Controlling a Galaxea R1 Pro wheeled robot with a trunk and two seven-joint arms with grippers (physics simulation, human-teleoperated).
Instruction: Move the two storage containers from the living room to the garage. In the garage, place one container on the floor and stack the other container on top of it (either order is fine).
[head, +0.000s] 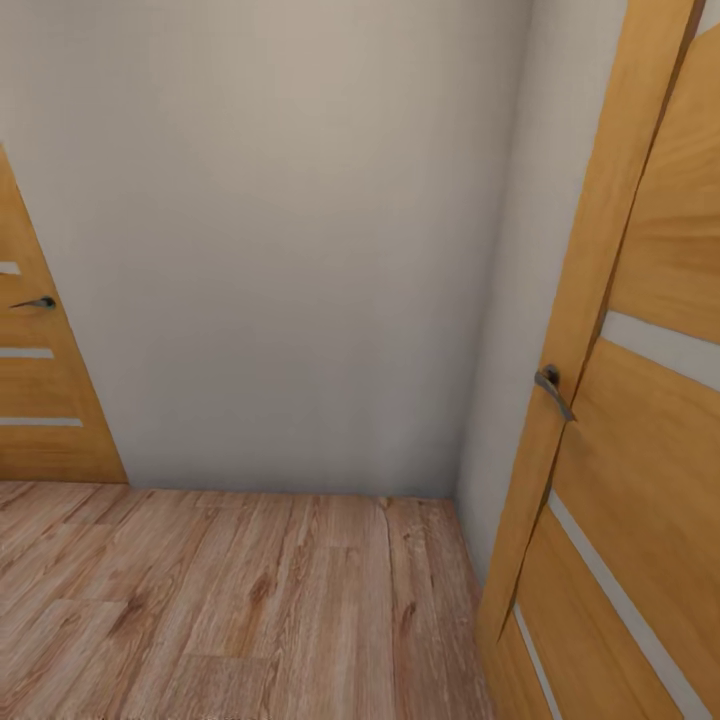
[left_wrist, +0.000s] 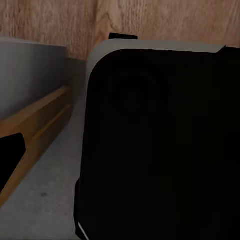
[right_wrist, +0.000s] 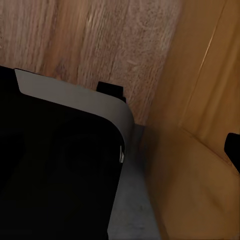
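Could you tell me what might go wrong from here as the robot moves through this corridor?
1. The open wooden door stands very close on the right, its handle jutting into the passage; the robot's right side could clip it.
2. A plain wall lies straight ahead, so driving forward risks a bump.
3. The wood-plank floor suggests the route to the garage remains; choosing between this door and the left door could go wrong.

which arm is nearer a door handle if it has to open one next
Right, probably. The open wooden door on the robot's right stands close, its lever handle near that side. The other door and its handle sit further back on the left. Neither gripper's state can be told.
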